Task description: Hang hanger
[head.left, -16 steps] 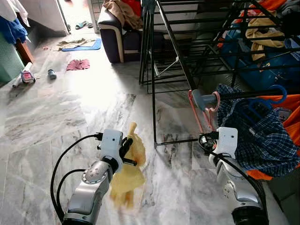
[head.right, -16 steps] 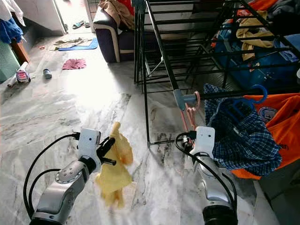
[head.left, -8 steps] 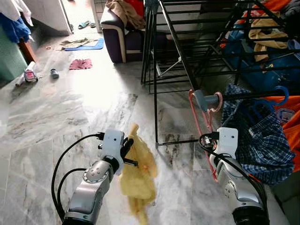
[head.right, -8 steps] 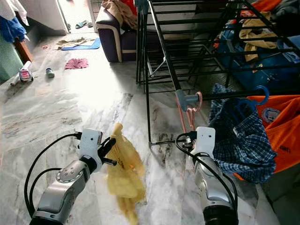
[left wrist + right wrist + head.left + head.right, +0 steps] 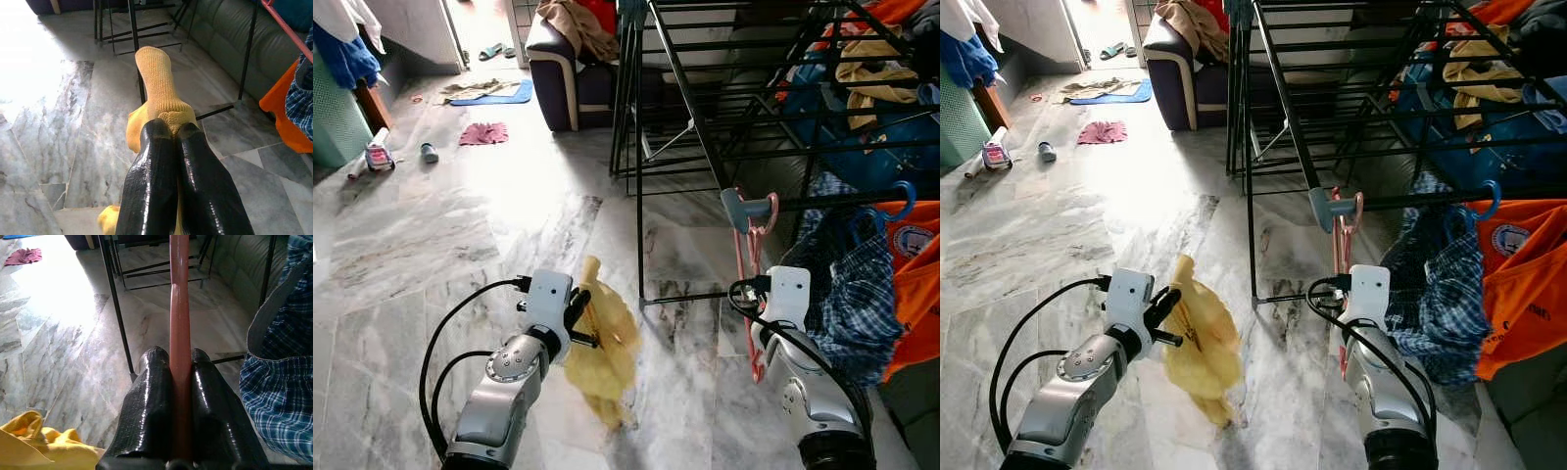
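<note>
Right wrist view, right pincer (image 5: 180, 363) pinching pink hanger (image 5: 744, 257) hooked on drying rack (image 5: 677, 88) at one o'clock, left pincer (image 5: 167, 128) clamped on yellow cloth (image 5: 603, 338) above marble floor (image 5: 440, 230).

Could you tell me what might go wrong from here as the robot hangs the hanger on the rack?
The right gripper pinches only a thin bar of the pink hanger, which could twist or slip. The checked shirt hangs right beside it and might snag. The yellow cloth held in the left gripper dangles near the drying rack leg and could catch if the robot shifts.
</note>
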Controlling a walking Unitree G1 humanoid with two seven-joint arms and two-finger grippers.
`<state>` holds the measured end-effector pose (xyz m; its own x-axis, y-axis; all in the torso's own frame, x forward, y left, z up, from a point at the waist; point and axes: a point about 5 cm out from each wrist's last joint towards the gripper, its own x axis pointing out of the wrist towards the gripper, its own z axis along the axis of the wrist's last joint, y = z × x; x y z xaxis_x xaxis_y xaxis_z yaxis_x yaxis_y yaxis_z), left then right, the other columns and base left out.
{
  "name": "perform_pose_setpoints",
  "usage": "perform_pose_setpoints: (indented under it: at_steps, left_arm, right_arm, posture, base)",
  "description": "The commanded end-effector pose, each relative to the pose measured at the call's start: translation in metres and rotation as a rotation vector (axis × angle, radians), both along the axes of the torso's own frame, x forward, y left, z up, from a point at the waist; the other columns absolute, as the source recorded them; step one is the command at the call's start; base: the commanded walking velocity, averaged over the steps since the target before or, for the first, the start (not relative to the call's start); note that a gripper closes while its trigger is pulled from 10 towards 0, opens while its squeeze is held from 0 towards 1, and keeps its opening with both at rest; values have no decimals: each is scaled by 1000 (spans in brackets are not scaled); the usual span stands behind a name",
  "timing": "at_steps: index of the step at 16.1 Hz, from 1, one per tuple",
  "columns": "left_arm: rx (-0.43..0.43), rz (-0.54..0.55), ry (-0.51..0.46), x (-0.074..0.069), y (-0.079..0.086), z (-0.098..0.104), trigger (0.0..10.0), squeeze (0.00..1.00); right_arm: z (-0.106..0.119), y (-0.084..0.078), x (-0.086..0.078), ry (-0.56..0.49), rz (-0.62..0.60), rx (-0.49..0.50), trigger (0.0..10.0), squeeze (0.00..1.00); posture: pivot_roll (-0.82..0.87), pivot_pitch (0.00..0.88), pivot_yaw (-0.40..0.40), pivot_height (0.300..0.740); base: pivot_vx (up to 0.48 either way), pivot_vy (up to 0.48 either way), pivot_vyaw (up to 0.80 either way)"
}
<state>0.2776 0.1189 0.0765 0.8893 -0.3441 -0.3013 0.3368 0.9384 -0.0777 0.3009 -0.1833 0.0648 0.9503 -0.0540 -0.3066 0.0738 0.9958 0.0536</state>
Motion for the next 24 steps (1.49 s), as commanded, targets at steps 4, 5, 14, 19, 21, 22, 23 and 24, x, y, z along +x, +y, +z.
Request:
perform_pose_setpoints:
  at_steps: [4,5,14,19,21,22,23,24]
  left_arm:
    - [14,-8,-13,1,-2,3,10000,0]
    - [30,16,-24,2,-1,3,10000,0]
    - [56,33,-25,1,-1,1,10000,0]
    - [70,25,-40,0,-2,3,10000,0]
    - [77,26,-44,-2,-2,3,10000,0]
    - [78,28,-43,-2,-1,2,10000,0]
    - [79,31,-41,-3,0,1,10000,0]
    - [83,36,-38,-3,2,0,10000,0]
  right_arm:
    - [6,-3,-1,-32,-22,-7,0,0]
    - [17,-6,-2,-106,-45,0,0,0]
    - [17,-17,-42,-186,-5,-89,941,0]
    - [14,-9,-51,-175,-2,-66,10000,0]
    - [14,-8,-51,-176,0,-63,10000,0]
    - [14,-8,-52,-174,-1,-62,10000,0]
    - [13,-7,-52,-172,-1,-60,10000,0]
    - [13,-6,-52,-170,1,-57,10000,0]
  posture:
    - [-3,36,-33,740]
    - [-2,36,-34,740]
    - [-18,52,-30,740]
    - [-23,65,-20,740]
    - [-20,68,-21,740]
    - [-20,69,-23,740]
    - [-19,70,-25,740]
    - [-18,71,-26,740]
  base:
    - [0,0,0]
    - [0,0,0]
    - [0,0,0]
    - [0,0,0]
    - [-270,0,0]
    - [-277,0,0]
    - [-341,0,0]
    - [-345,0,0]
